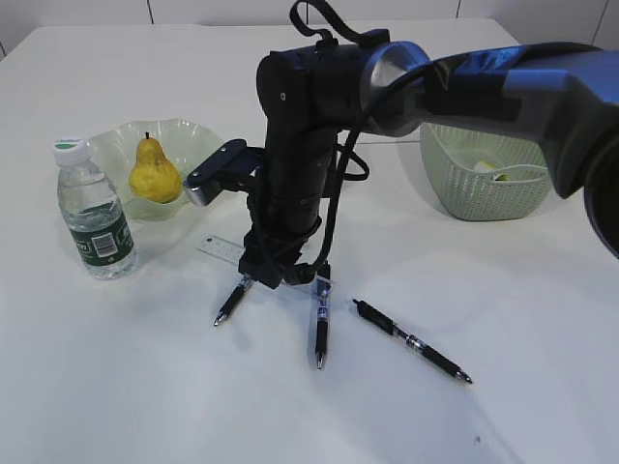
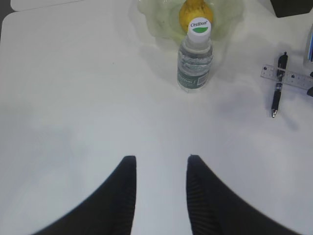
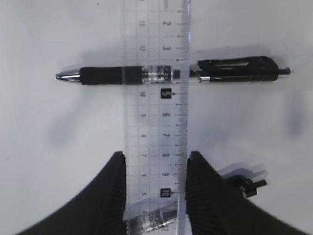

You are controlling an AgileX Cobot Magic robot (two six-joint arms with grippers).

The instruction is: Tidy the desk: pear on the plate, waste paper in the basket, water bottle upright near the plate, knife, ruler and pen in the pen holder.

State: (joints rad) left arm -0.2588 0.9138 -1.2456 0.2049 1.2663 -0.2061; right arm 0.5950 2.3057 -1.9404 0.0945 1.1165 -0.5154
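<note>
White desk [image 1: 116, 387] fills frame. Pear [image 1: 155, 171] on plate [image 1: 193, 140], upper left; bottle [image 1: 94, 213] upright beside. Basket [image 1: 484, 184] upper right. Right gripper [image 3: 155, 164] jaws pinching ruler [image 3: 156, 98] edges over pen [image 3: 171, 74]. Left gripper [image 2: 161, 161] spread, empty.

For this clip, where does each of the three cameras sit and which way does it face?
Exterior view: above the desk's near edge, looking down at a slant across the water bottle, pear and basket; the right arm fills the centre.
Left wrist view: high over bare desk, facing the bottle and plate; the left gripper shows empty.
Right wrist view: straight down on the ruler, which lies over a pen; the right gripper straddles the ruler.
Shared: all three show the ruler and this pen.
</note>
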